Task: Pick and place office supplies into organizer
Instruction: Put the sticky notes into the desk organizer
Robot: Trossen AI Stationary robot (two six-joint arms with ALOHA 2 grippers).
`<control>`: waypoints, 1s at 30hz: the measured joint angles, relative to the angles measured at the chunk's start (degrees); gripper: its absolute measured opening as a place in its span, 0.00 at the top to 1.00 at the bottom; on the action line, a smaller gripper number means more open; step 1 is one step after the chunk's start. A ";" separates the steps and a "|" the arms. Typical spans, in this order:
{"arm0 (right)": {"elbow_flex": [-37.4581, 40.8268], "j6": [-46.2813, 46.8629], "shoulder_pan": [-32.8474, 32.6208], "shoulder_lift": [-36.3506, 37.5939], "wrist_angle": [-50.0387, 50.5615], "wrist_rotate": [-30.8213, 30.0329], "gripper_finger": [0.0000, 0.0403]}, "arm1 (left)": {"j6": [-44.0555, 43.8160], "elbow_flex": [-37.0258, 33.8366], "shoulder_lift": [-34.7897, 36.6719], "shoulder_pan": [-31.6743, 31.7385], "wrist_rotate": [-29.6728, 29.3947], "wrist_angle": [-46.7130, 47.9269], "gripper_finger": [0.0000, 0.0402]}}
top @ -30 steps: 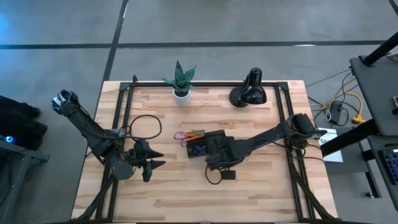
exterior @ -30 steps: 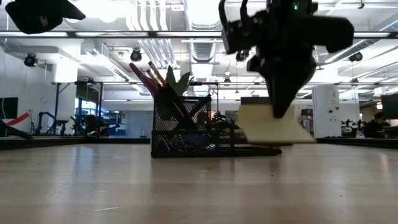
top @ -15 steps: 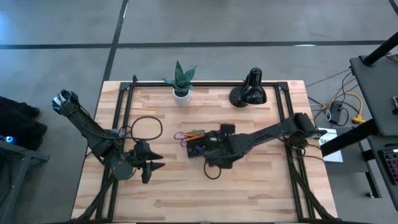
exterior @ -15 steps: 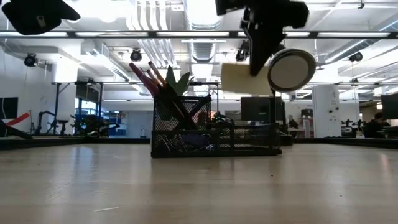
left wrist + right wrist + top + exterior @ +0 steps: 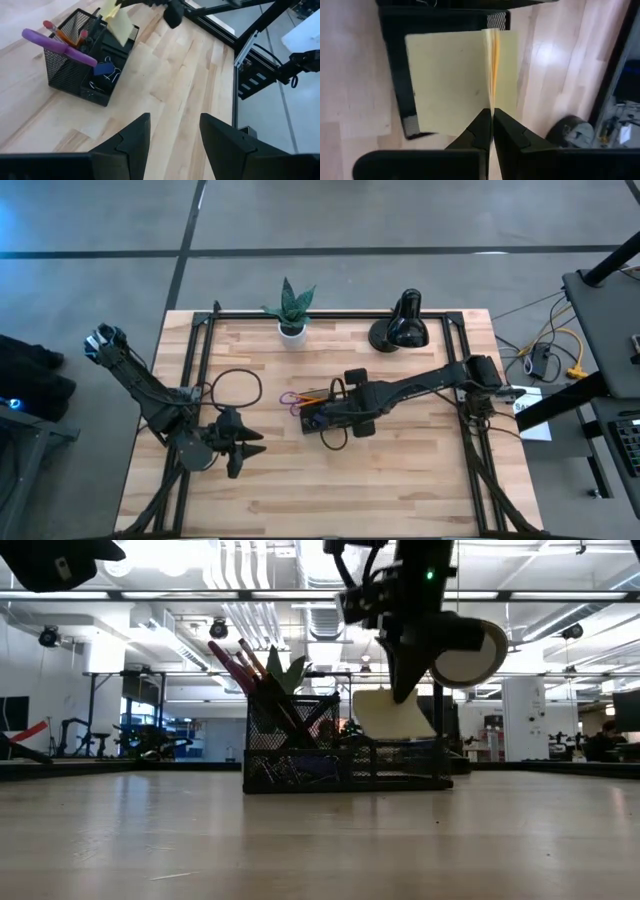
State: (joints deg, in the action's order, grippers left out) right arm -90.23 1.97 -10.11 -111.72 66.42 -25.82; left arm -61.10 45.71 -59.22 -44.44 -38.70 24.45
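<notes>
The organizer [image 5: 318,413], a black mesh tray with a taller cup, stands mid-table. Purple-handled scissors [image 5: 55,42] and an orange pencil [image 5: 313,393] stick up out of the cup, and a blue clip [image 5: 106,69] lies in its low part. My right gripper [image 5: 400,690] hovers over the organizer [image 5: 340,755], shut on the yellow sticky-note pad [image 5: 390,712]. In the high view the arm hides the pad. My left gripper [image 5: 245,445] waits at the near left, open [image 5: 172,135], with nothing between its fingers. My right gripper pinches the pad's upper edge [image 5: 491,106] between its two shut fingers, coming from above and slanting down. The sheets spread to either side below the fingers. The pad hangs tilted over the organizer's low compartment [image 5: 400,95]; whether its lower edge touches the tray I cannot tell.
A potted plant [image 5: 292,310] and a black desk lamp [image 5: 400,325] stand at the far edge. A cable loop [image 5: 232,385] lies left of the organizer. Black frame rails [image 5: 465,370] run along the table's sides. Bare wood lies near the front edge.
My right gripper has carried the pad up from beside the organizer's near right side and toward the far left, over the organizer, rolling its wrist on the way. The pad rose high, then came down over the low compartment. It has stayed shut.
</notes>
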 joint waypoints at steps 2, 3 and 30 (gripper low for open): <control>1.35 -0.49 1.01 0.00 -2.34 0.15 0.98 | 0.00 0.00 0.00 0.02 0.00 -0.01 0.61; 1.99 -0.62 1.49 0.00 -3.34 0.17 0.98 | 0.00 0.00 0.00 0.02 -0.03 0.00 0.61; 11.93 -6.63 3.52 -0.04 -17.68 3.34 0.98 | -0.04 0.38 -2.17 0.13 -4.27 -3.41 0.61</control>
State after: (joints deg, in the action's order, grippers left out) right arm -78.30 -4.67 -6.59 -111.77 48.74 -22.48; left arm -61.14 46.09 -61.39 -44.31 -42.97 21.03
